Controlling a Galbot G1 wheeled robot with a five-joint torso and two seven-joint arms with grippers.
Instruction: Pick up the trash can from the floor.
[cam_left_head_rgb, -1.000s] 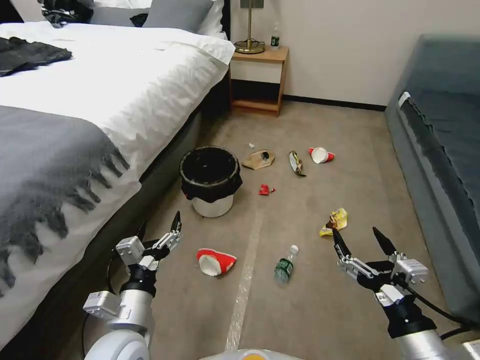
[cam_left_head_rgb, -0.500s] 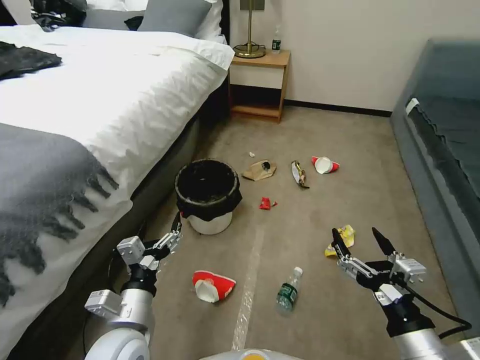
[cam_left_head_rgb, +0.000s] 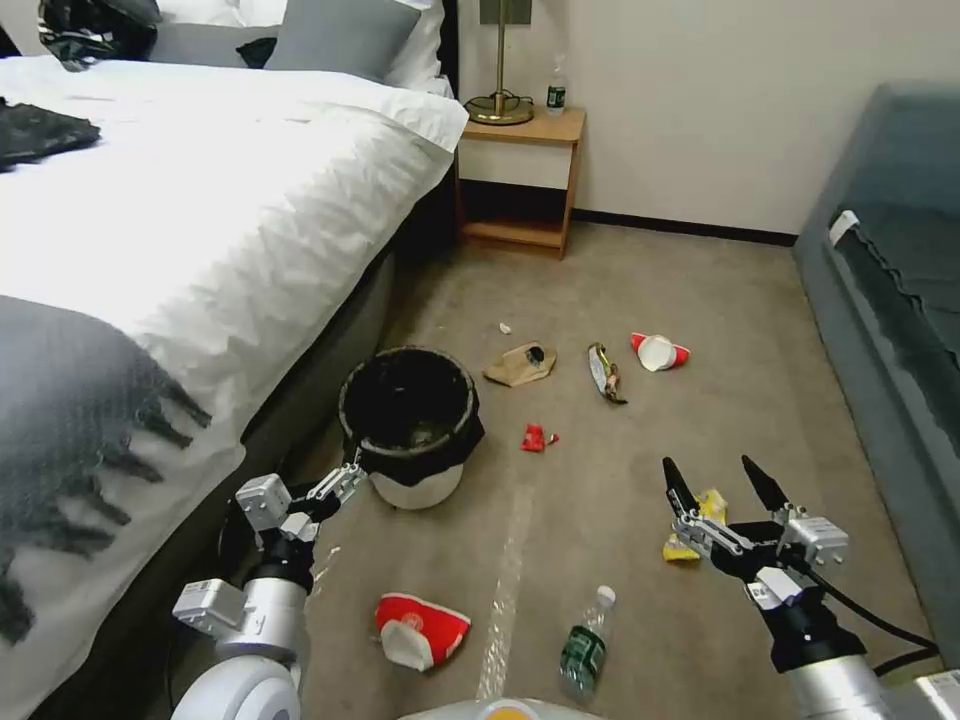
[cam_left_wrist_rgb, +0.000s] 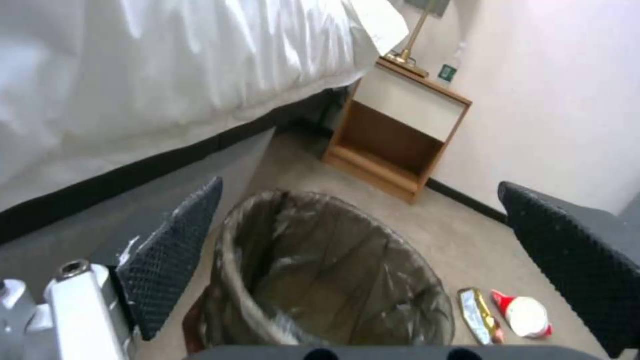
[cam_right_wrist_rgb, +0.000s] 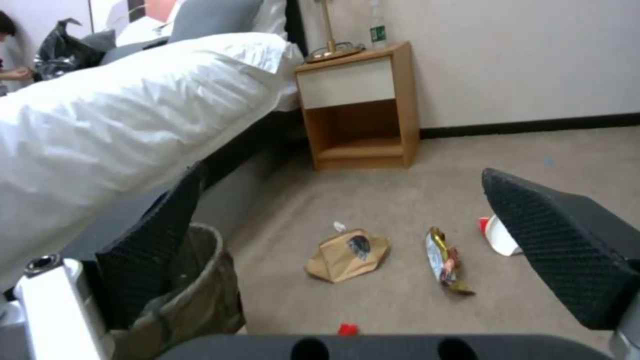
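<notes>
The trash can (cam_left_head_rgb: 410, 425), a small white bin with a black bag over its rim, stands upright on the floor (cam_left_head_rgb: 660, 300) close to the bed's side. My left gripper (cam_left_head_rgb: 325, 478) hovers open just short of the can's near-left rim. In the left wrist view the trash can (cam_left_wrist_rgb: 333, 270) sits ahead between the spread fingers (cam_left_wrist_rgb: 173, 260), with nothing gripped. My right gripper (cam_left_head_rgb: 710, 465) hangs open over the carpet to the right, above a yellow wrapper. The right wrist view catches the trash can (cam_right_wrist_rgb: 193, 290) off to one side.
The bed (cam_left_head_rgb: 180, 250) runs along the left and a grey sofa (cam_left_head_rgb: 890, 330) along the right. A wooden nightstand (cam_left_head_rgb: 520, 170) stands at the back. Litter lies around: two red-and-white cups (cam_left_head_rgb: 420, 625) (cam_left_head_rgb: 658, 352), a bottle (cam_left_head_rgb: 585, 645), a paper bag (cam_left_head_rgb: 520, 365), wrappers (cam_left_head_rgb: 605, 372), a tape strip (cam_left_head_rgb: 505, 590).
The whole view has shifted: the camera moved forward, so the trash can and litter sit lower and nearer. The can now lies right by the left gripper. Both grippers stay open.
</notes>
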